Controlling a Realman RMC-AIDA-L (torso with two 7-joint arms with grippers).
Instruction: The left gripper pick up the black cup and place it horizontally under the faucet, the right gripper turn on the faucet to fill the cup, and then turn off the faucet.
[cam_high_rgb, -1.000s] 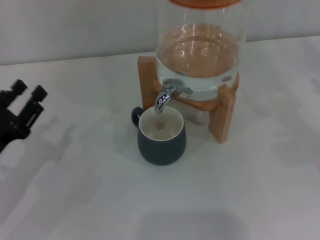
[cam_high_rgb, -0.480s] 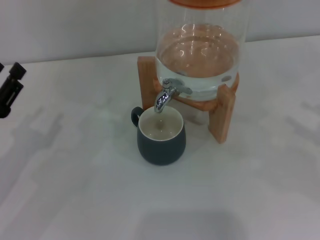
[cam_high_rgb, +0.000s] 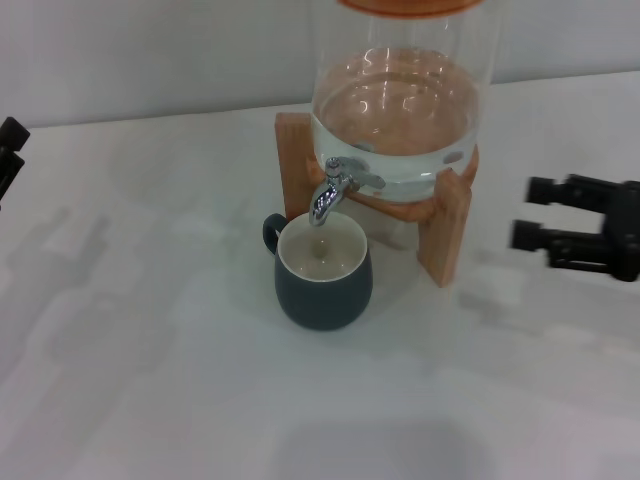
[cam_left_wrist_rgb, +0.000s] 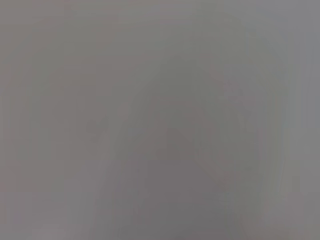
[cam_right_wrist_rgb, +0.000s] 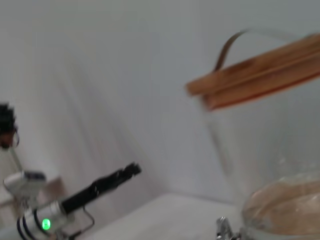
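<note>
Black cup (cam_high_rgb: 323, 270): upright on the white table (cam_high_rgb: 150, 380), directly under the spout of the faucet (cam_high_rgb: 330, 190), handle toward the robot's left; position unchanged from the earlier frames. No gripper touches it.

Faucet: chrome, mounted at the base of the glass jar (cam_high_rgb: 400, 100), which sits on a wooden stand (cam_high_rgb: 445, 235); unchanged.

Left gripper (cam_high_rgb: 8, 150): has withdrawn further; only its tips remain at the left edge of the head view, well apart from the cup. Jaws are part open. The right wrist view shows it (cam_right_wrist_rgb: 112, 180) far off, empty.

Right gripper (cam_high_rgb: 540, 215): newly entered from the right edge, fingers spread apart and empty, pointing toward the stand, near it but not touching.
</note>
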